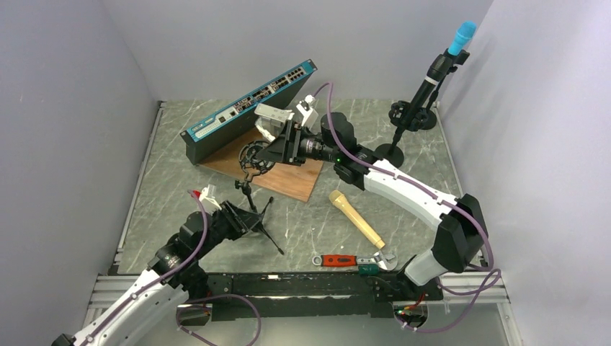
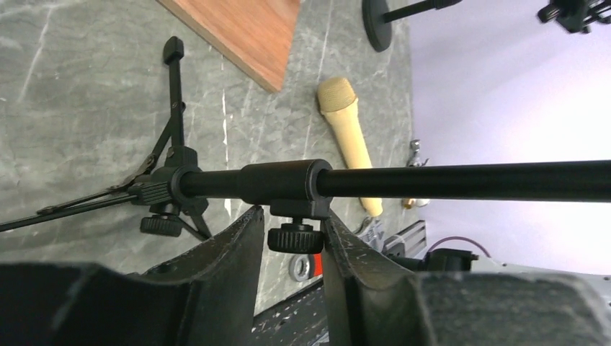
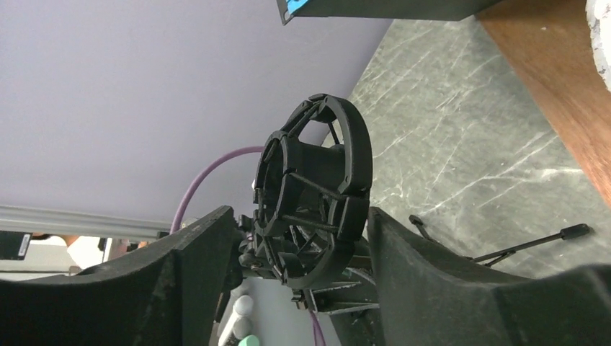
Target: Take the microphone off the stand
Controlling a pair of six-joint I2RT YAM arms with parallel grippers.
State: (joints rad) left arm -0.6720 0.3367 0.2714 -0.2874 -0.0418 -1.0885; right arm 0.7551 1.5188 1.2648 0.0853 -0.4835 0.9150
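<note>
- I see my right pincer (image 3: 301,213) open around the mount (image 3: 317,166).
- My left pincer (image 2: 294,216) sits half shut at the stand (image 2: 461,180); I cannot tell if it grips.
- The gold mic (image 1: 357,218) lies flat and slanting near the front edge of the tabletop (image 1: 310,231), on my right.

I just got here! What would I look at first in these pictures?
Probably the black tripod stand in the middle, with the left end effector straddling its pole and the right end effector straddling the round shock mount on top. Then the tan microphone lying on the table, and the blue-tipped microphone standing far right.
</note>
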